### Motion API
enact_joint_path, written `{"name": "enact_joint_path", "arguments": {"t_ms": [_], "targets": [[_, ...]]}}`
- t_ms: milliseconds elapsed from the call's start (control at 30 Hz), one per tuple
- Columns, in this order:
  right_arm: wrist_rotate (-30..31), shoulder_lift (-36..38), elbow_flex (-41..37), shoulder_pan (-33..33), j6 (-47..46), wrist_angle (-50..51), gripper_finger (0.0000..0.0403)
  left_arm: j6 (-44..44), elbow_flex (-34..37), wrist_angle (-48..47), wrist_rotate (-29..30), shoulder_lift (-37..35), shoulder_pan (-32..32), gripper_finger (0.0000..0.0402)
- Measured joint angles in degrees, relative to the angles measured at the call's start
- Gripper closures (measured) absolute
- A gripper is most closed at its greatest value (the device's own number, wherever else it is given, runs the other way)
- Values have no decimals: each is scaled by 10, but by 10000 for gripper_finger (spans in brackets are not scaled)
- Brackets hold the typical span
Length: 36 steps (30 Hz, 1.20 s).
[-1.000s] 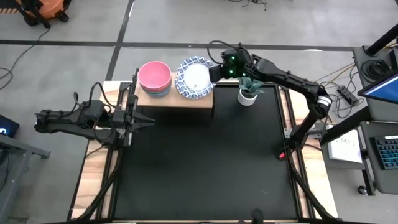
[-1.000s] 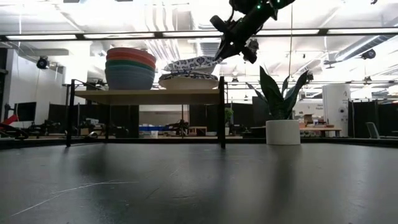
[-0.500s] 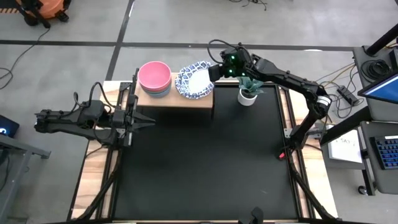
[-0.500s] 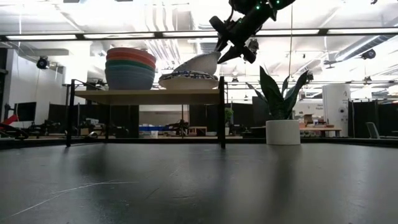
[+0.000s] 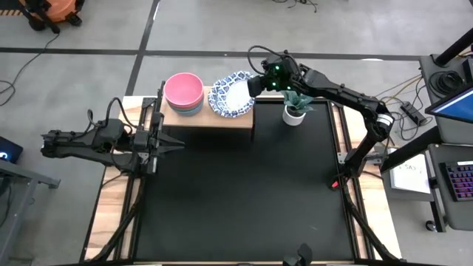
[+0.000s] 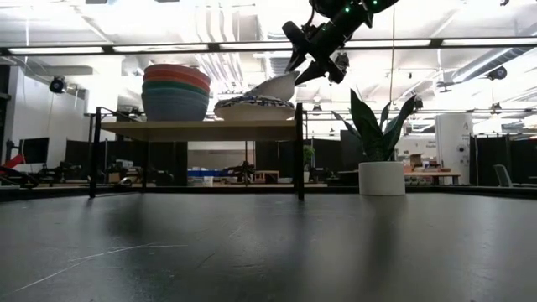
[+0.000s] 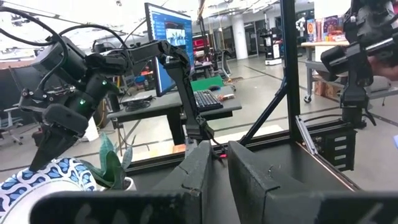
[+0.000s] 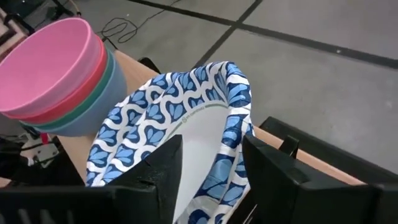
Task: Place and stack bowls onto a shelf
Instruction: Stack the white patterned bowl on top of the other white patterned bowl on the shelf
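The shelf [image 5: 214, 123] stands at the table's far edge. On its left half is a stack of plain bowls [image 5: 183, 90], pink on top. On its right half is a stack of blue-patterned bowls [image 6: 252, 107]. The top patterned bowl [image 6: 270, 85] leans tilted on that stack, low side toward the plain bowls and right rim raised. My right gripper [image 5: 253, 85] is open at that raised rim, one finger over the bowl's white inside and one outside. My left gripper [image 5: 181, 144] waits shut at the table's left, near the shelf's front, holding nothing. My right gripper comes slanting down from the table's right, and its open fingers [image 8: 163, 167] stand astride the tilted bowl's raised rim [image 8: 235, 134]. I cannot tell whether either finger touches that rim. The bowl's low side lies on the patterned stack.
A white plant pot [image 5: 294, 114] with a green plant stands just right of the shelf, under my right arm. The black tabletop [image 5: 244, 192] stretches in front of the shelf. A person's hand shows far off in the left wrist view.
My right gripper has opened while staying at the shelf's right end. The top patterned bowl, held above the stack a second ago, has dropped: its left side now lies on the patterned stack while its right rim stays raised at the gripper.
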<state>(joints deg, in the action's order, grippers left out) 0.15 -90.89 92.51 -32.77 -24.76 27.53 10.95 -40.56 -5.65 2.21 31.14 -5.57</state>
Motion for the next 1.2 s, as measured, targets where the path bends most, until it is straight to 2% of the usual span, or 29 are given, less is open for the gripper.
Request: {"name": "enact_joint_path", "arguments": {"t_ms": [200,433,533,633,767,1033,1200], "targets": [[46,0,0,1,6,-42,215,1,0,0,1,2,0,364],[47,8,0,3,35,-41,218,2,0,-5,3,3,0,364],[102,14,0,19,74,-21,249,4,0,-6,3,3,0,364],[184,15,-3,46,117,-14,305,8,0,-8,3,3,0,364],[217,6,-10,71,143,-9,381,13,0,-8,3,3,0,364],[224,-31,-15,80,128,-14,392,13,0,-7,3,3,0,364],[209,-42,-17,88,119,-52,394,12,0,-8,3,3,0,364]]}}
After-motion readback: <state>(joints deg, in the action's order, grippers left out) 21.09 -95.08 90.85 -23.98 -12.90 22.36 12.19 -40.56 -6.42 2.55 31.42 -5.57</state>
